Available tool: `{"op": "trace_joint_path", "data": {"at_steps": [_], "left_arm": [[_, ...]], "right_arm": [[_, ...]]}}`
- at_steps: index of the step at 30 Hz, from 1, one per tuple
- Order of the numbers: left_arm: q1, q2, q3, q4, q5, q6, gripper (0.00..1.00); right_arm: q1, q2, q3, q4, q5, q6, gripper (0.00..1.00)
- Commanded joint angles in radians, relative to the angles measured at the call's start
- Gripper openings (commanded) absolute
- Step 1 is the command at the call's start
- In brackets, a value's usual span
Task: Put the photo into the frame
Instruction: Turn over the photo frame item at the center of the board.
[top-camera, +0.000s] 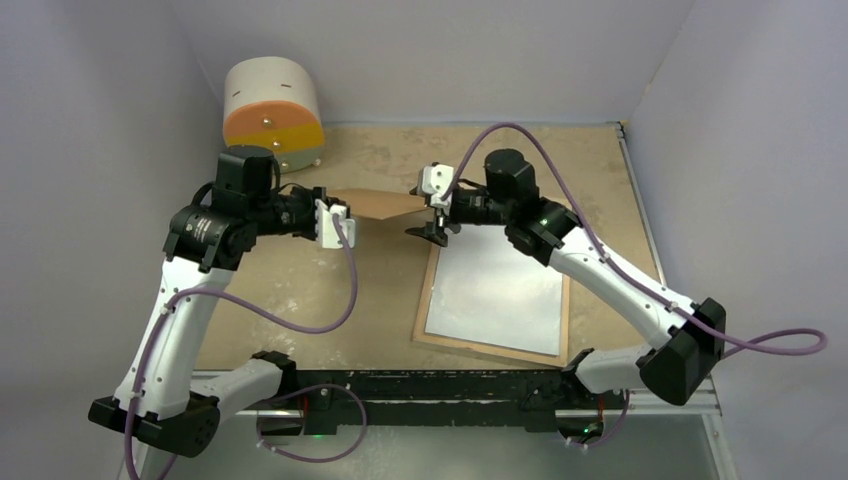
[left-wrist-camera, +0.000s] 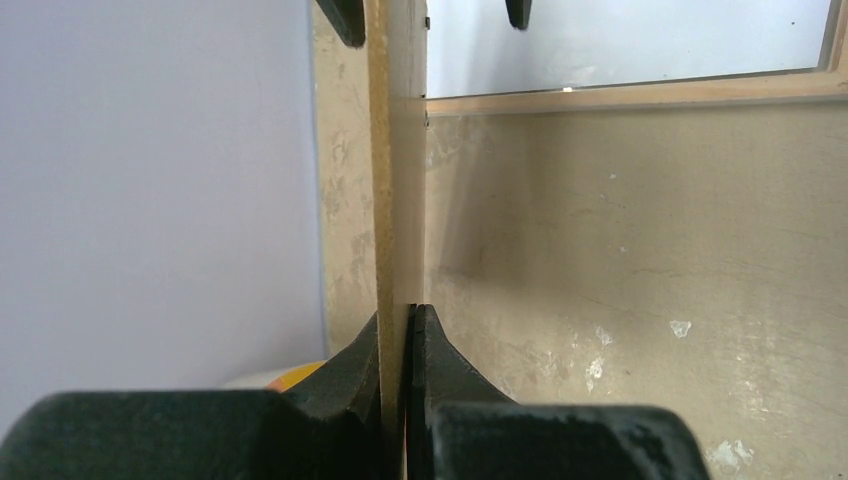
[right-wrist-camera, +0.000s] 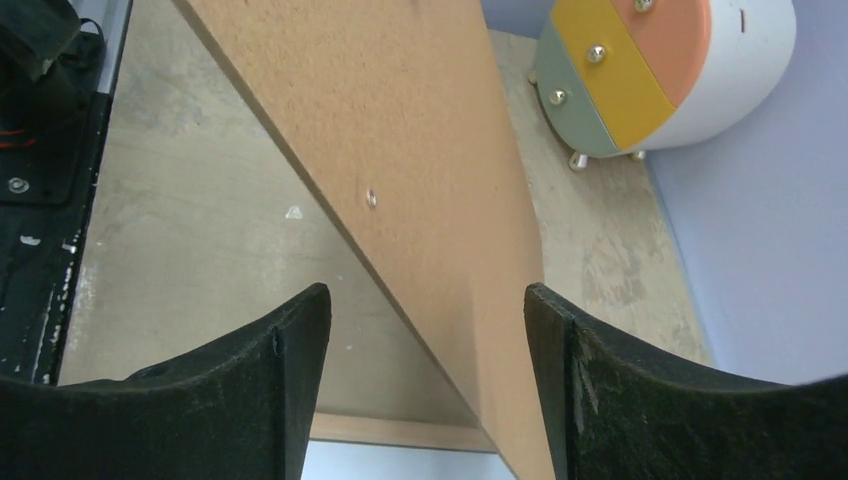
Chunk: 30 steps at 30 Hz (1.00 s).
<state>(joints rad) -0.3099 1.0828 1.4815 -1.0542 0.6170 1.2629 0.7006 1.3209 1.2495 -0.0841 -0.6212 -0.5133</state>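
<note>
Hardboard, thin and tan, is pinched on edge between the black curved fingers of the left gripper (left-wrist-camera: 400, 318), which is clenched on one end of the backing board (left-wrist-camera: 396, 190). The board is held in the air, off the far edge of the frame (top-camera: 490, 350). The right gripper (right-wrist-camera: 425, 295) straddles the board's other end with its rough black jaws apart, and a gap shows between the board and one finger. The board's broad face is matte and finely grained, with one small metal rivet (right-wrist-camera: 371, 198) in it.

The frame lies flat on the table (top-camera: 300, 290), back up, a narrow light wooden rim showing all round. The photo (top-camera: 495, 290) lies inside that rim, plain white side up, smooth and faintly shiny. The tabletop is worn, blotchy tan wood. Well beyond the frame's far left corner sits a round white drawer unit (top-camera: 272, 108) with orange, yellow and grey-green fronts and metal knobs.
</note>
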Motion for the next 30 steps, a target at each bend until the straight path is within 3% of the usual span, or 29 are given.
{"op": "trace_joint_path", "data": {"at_steps": [1, 4, 10, 12, 14, 17, 24, 28, 30], "left_arm": [[0.002, -0.013, 0.064, 0.051, 0.046, 0.041, 0.00], [0.002, 0.008, 0.095, 0.002, 0.039, 0.049, 0.00], [0.002, -0.007, 0.090, 0.097, 0.019, -0.045, 0.00], [0.002, -0.025, 0.070, 0.178, 0.002, -0.100, 0.07], [0.002, -0.040, 0.045, 0.275, -0.028, -0.194, 0.44], [0.002, -0.051, 0.015, 0.407, -0.081, -0.303, 0.77], [0.003, -0.109, -0.069, 0.873, -0.327, -0.611, 0.86], [0.003, -0.062, 0.007, 0.798, -0.344, -0.701, 0.87], [0.003, -0.040, 0.028, 0.740, -0.351, -0.735, 0.89]], "right_arm": [[0.048, 0.042, 0.057, 0.046, 0.085, -0.056, 0.70], [0.067, 0.081, 0.068, 0.056, 0.125, -0.061, 0.59], [0.068, 0.102, 0.080, 0.173, 0.136, 0.044, 0.14], [0.068, 0.078, 0.061, 0.233, 0.142, 0.089, 0.00], [0.068, 0.048, 0.030, 0.302, 0.122, 0.174, 0.00], [0.067, 0.013, 0.001, 0.384, 0.169, 0.289, 0.00], [0.063, -0.057, 0.020, 0.363, 0.293, 0.547, 0.00], [-0.009, -0.072, 0.082, 0.252, 0.426, 0.770, 0.00], [-0.103, -0.067, 0.092, 0.230, 0.345, 0.918, 0.00]]}}
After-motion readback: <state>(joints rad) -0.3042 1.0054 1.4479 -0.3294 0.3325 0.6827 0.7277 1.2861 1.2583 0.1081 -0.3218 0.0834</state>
